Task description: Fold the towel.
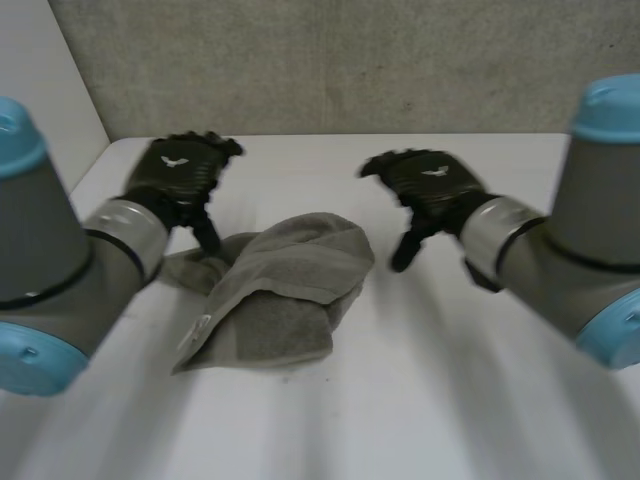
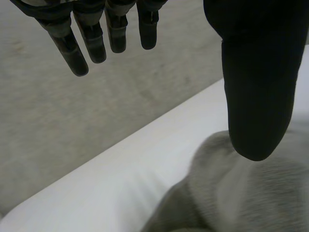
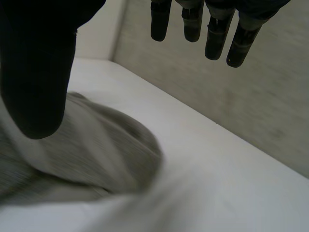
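Both our hands hang empty over the white table (image 1: 450, 400), fingers straight and held apart from the thumbs. Our left hand (image 1: 180, 170) is above the far left corner of the crumpled grey towel (image 1: 270, 300), which lies mid-table. Our right hand (image 1: 430, 185) is just beside its right edge.

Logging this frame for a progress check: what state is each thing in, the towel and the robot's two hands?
towel: bunched and loosely doubled over on the table, not neatly folded, gripped by neither hand.
left hand: open, fingers straight, above the towel's left end; whether its thumb touches the cloth is unclear.
right hand: open, fingers relaxed, to the right of the towel and clear of it.
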You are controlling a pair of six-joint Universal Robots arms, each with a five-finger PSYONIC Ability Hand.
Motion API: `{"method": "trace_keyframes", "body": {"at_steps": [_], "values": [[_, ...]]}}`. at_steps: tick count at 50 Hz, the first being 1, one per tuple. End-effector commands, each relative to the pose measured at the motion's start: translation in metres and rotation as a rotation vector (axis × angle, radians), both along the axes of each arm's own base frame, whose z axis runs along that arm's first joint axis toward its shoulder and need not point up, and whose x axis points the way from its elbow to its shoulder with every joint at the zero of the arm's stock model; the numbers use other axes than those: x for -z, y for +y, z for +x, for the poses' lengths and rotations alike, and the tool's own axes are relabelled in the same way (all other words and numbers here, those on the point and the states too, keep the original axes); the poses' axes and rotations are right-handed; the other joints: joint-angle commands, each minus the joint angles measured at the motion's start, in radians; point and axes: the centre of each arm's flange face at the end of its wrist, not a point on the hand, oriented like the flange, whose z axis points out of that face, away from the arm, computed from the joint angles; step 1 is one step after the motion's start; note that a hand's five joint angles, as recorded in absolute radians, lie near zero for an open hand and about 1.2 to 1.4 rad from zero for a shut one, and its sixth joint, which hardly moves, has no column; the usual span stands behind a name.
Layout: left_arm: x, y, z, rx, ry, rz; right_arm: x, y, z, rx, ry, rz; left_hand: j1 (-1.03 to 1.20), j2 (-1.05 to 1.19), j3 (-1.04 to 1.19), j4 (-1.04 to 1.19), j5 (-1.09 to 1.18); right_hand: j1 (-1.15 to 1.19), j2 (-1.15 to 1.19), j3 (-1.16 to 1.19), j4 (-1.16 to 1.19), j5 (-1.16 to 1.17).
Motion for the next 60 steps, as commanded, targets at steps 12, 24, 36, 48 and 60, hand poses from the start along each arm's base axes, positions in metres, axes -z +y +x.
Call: {"method": "trace_keyframes", "body": {"at_steps": [12,24,36,48,60], "values": [[0.04,-0.059,0.091,-0.189,0.131,0.188,0.038,0.073,0.117,-0.349,0.163,-0.212,0.023,0.024,0.021,0.023,0.021,0.059,0.071,0.073,0.069,0.051],[0.048,-0.061,0.102,-0.218,0.146,0.216,0.101,0.089,0.159,-0.447,0.313,-0.279,0.023,0.024,0.021,0.023,0.021,0.325,0.337,0.339,0.336,0.317],[0.051,-0.056,0.1,-0.208,0.146,0.209,0.064,0.087,0.176,-0.366,0.245,-0.403,0.023,0.024,0.021,0.023,0.021,1.214,1.227,1.229,1.225,1.206],[0.051,-0.048,0.085,-0.148,0.146,0.2,-0.046,0.029,0.093,-0.103,-0.024,-0.255,0.023,0.024,0.021,0.023,0.021,1.214,1.227,1.229,1.225,1.206],[0.07,-0.027,0.039,0.059,0.14,0.224,-0.047,-0.028,-0.002,0.139,-0.114,-0.145,0.034,0.035,0.033,0.034,0.032,1.214,1.227,1.229,1.225,1.206]]}}
